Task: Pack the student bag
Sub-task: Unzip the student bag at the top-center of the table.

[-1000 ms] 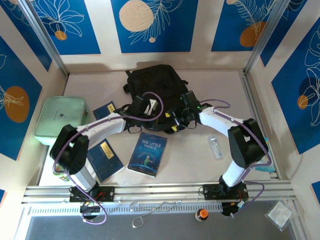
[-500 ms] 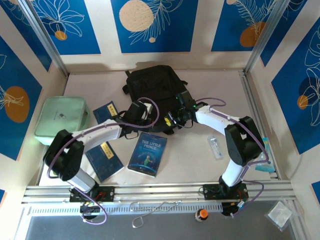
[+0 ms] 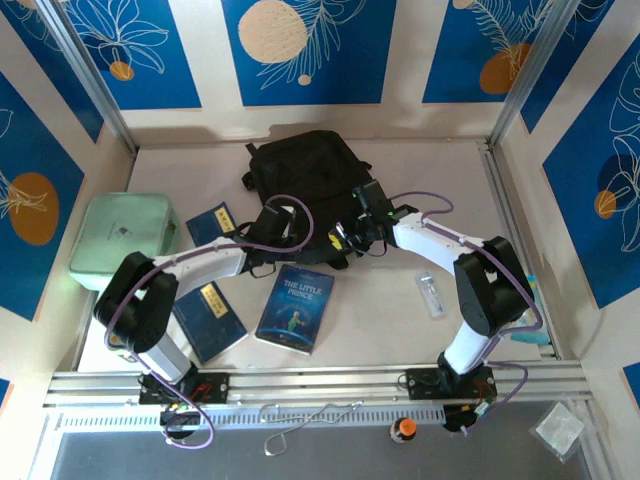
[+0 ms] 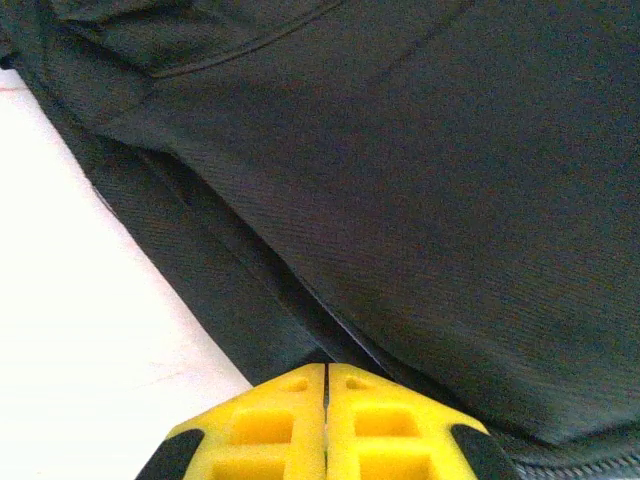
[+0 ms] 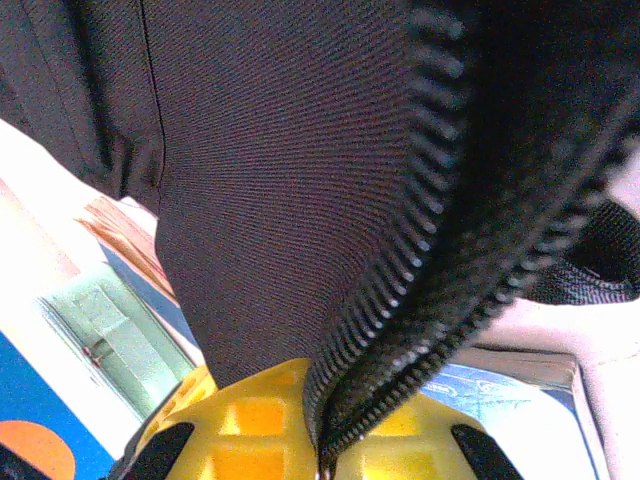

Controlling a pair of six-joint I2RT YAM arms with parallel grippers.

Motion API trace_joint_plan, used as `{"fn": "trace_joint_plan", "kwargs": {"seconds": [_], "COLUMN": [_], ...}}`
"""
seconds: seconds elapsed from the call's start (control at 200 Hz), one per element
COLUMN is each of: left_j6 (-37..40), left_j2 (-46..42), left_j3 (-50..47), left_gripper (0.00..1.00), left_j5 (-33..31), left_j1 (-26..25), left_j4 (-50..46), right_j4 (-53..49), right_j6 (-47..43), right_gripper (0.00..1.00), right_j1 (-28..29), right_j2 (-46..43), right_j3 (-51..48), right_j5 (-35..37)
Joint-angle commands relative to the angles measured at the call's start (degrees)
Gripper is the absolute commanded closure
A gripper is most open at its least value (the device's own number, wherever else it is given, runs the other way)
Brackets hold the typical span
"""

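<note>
The student bag [image 3: 310, 170], a black fabric backpack, lies at the back middle of the table. My left gripper [image 3: 283, 222] is at its near left edge. In the left wrist view its yellow jaws [image 4: 326, 368] are pressed together, tips against a seam of the student bag [image 4: 420, 200], with nothing visible between them. My right gripper [image 3: 347, 238] is at the bag's near right edge. In the right wrist view it [image 5: 325, 440] is shut on the bag's toothed zip edge [image 5: 420, 260], which runs down between the yellow jaws.
A mint-green zip case [image 3: 120, 235] sits at the left. Three blue books lie in front of the bag: "The Little Prince" [image 3: 295, 305], one [image 3: 210, 318] by the left arm, one [image 3: 212, 220] near the case. A small clear item [image 3: 430, 293] lies at the right.
My right gripper has gone from open to shut on the bag's zip edge. The left gripper stayed shut and shifted slightly along the bag's near edge.
</note>
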Motion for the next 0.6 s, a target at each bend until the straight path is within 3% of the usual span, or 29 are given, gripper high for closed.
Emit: {"fn": "trace_joint_plan", "kwargs": {"seconds": [0.0, 0.38, 0.595], "left_j6": [0.5, 6.0, 8.9], "left_j2": [2.3, 6.6, 12.1], "left_j3": [0.0, 4.4, 12.6], "left_gripper": [1.00, 1.00, 1.00], "left_j5": [-5.9, -5.2, -4.0], "left_j1": [3.0, 9.4, 14.3], "left_j4": [-6.5, -4.2, -6.4], "right_j4": [-0.5, -1.1, -0.9], "right_j6": [-1.5, -1.5, -1.9], "right_gripper": [0.99, 0.99, 0.99], "right_j1": [-2.0, -3.5, -3.8], "right_j2": [-3.9, -7.4, -8.1], "right_j3": [-0.9, -3.8, -4.5], "right_j5": [4.5, 3.9, 3.6]}}
